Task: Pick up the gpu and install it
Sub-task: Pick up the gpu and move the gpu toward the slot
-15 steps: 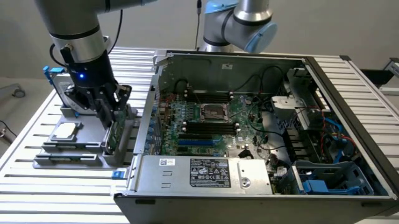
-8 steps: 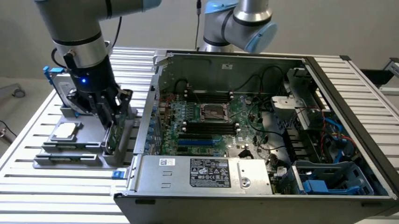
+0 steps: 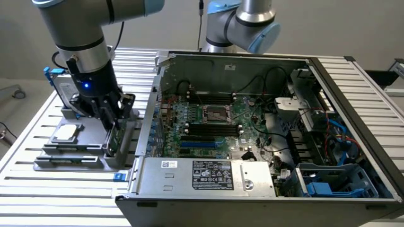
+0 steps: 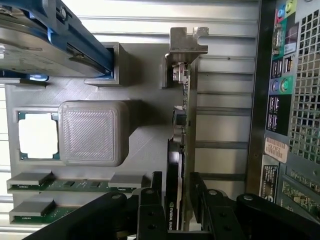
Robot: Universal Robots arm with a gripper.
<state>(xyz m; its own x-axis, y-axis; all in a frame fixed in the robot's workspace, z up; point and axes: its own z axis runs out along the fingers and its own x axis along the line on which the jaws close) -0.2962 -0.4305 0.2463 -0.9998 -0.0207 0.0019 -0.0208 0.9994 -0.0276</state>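
**While the gripper (image 3: pixel 113 124) is straddling the gpu (image 3: pixel 111 142), nothing is lifted or installed yet**

As I'm reading the exterior view, the arm is reaching down over the gray holder (image 3: pixel 47 164) on the slatted table (image 3: pixel 38 198). That is at the exterior view's left of the open computer case (image 3: pixel 189 208). The gpu is standing on edge in a slot of that holder, outside the case and just beside its wall. The gripper is sitting right over the card.

Progress, as I'm judging it:
- The approach is looking done.
- The grasp, the lift and the seating in the motherboard (image 3: pixel 208 118) are all left.

Counting here, I'm getting:
- one gpu
- one square silver chip (image 3: pixel 67 133)
- one hard drive with a blue frame (image 3: pixel 60 82)
- one case and one motherboard
- two arms, since a second arm (image 3: pixel 243 23) is hanging behind the case

Switching to the wrist view, I'm seeing the card edge-on. Its black cover is facing one way, its green board the other, and its metal bracket is at the far end. The two fingers (image 4: pixel 150 205) are standing apart, one on each face of the card. A thin gap is showing on the green side, so I'm calling the jaws not yet clamped. I'm not able to tell whether there is contact on the black side.

Counting in this view, I'm getting:
- two memory sticks (image 4: pixel 60 182) lying side by side in the holder
- one chip
- one ribbed gray block (image 4: pixel 92 132) touching the chip's pocket
- one drive
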